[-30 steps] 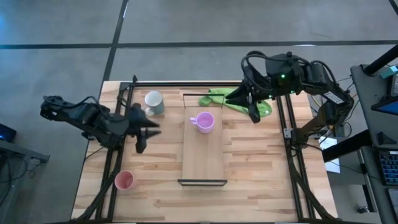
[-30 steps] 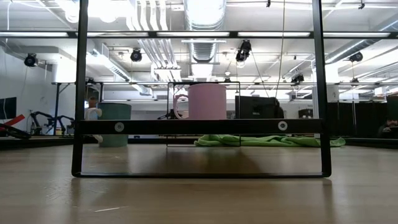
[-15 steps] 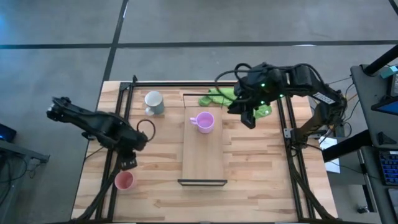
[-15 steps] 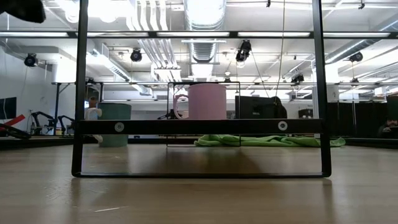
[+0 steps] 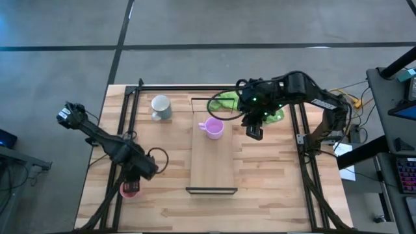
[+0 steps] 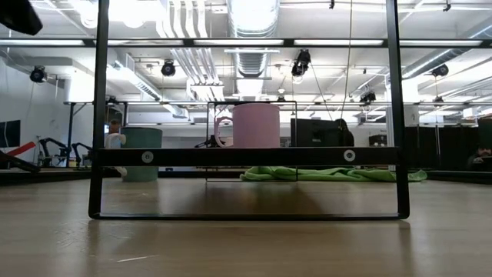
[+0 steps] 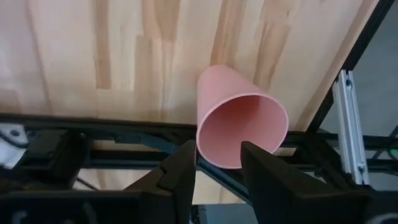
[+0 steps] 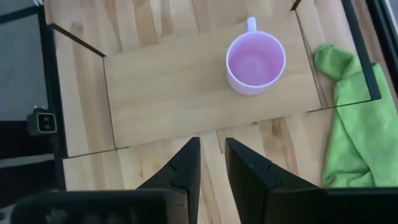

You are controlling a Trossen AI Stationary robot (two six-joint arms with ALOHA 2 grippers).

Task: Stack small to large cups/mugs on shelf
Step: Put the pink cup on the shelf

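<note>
The salmon-pink cup (image 7: 242, 127) stands on its base near the table's near-left corner (image 5: 129, 192). My left gripper (image 7: 219, 169) hovers over it, open and pointing down, with a finger on either side of the rim's edge. The lilac mug (image 5: 213, 127) stands upright on the shelf's (image 5: 213, 162) far end, and in the low view (image 6: 256, 125) too. My right gripper (image 5: 253, 130) hangs just right of that mug, fingers a little apart (image 8: 212, 163), holding nothing. The white-grey mug (image 5: 160, 107) stands on the table, left of the shelf.
A green cloth (image 5: 232, 102) lies bunched at the far edge, right of the shelf and under my right arm. Black frame rails (image 5: 130, 123) run along both table sides; the pink cup sits close to the left rail (image 7: 124, 134). Bare wood (image 5: 266, 175) lies right of the shelf.
My left gripper has swung from beside the white-grey mug toward the near edge, tipped downward, and now hangs over the pink cup. My right gripper has moved down and a little nearer. No cup has moved.
</note>
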